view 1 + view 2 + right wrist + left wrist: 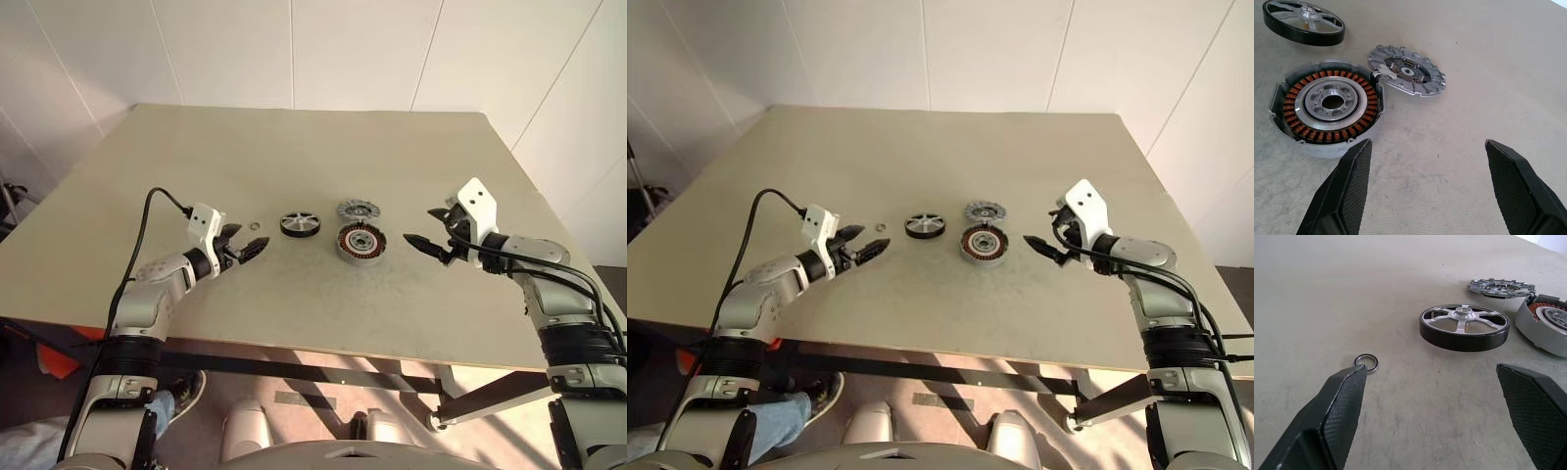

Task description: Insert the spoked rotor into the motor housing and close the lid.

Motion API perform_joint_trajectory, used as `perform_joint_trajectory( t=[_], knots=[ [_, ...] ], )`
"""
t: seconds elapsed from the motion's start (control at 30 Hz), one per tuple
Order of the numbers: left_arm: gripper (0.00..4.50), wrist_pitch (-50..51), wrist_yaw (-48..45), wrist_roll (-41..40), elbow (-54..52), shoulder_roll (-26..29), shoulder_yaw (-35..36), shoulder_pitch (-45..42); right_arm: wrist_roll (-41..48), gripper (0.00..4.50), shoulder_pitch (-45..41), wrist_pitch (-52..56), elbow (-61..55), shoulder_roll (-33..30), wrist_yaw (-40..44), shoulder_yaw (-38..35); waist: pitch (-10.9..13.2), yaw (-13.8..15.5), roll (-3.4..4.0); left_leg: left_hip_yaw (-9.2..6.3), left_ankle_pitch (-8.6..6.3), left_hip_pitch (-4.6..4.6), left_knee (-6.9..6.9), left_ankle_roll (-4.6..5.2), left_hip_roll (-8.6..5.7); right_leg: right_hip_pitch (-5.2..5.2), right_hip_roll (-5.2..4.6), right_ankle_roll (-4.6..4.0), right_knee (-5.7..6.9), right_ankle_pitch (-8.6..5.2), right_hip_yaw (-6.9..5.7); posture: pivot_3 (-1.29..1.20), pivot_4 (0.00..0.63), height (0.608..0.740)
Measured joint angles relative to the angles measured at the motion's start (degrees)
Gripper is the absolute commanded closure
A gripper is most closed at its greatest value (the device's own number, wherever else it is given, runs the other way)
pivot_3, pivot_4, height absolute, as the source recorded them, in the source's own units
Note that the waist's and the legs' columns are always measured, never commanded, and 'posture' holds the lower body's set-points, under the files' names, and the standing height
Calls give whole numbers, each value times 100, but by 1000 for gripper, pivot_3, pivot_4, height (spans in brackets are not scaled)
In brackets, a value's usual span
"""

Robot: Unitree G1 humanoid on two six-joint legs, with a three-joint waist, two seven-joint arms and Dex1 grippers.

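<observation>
Both grippers hover above the near half of the table (pixel 294 313), fingers spread and empty. Left gripper (pixel 247 249) points toward the spoked rotor (pixel 300 223), which lies flat just beyond it, a tiny ring (pixel 256 227) between. Motor housing (pixel 361 243) sits beside the rotor, coils upward, nearer the right gripper (pixel 427 235). Lid (pixel 359 209) rests against the housing's far edge. Judged: the left arm is better placed to take the rotor.

left arm: reaches forward and inward, left pincer (pixel 247 247) spread wide, empty | right arm: reaches forward and inward, right pincer (pixel 425 229) spread wide, empty, angled slightly down
</observation>
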Motion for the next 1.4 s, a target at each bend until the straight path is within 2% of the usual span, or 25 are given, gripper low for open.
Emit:
perform_joint_trajectory(
  t=[1.03, 1.4],
  knots=[
    [40, 1, 116, 13, 2, -55, -8, -25, -27, 358, -5, -48, 67, 36, -46, 46, 0, 0, 0, 0, 0, 0, 0, 0, 0, 0, 0, 0, 0, 0, 0, 0, 0, 740],
    [40, -233, 1265, 528, 884, -455, 28, -604, -44, 358, -23, -52, 76, 92, -108, 56, 0, 5, -1, -1, 1, -1, 4, 1, 0, 2, 0, 0, 1, 0, -1, 0, 0, 740]
  ],
)
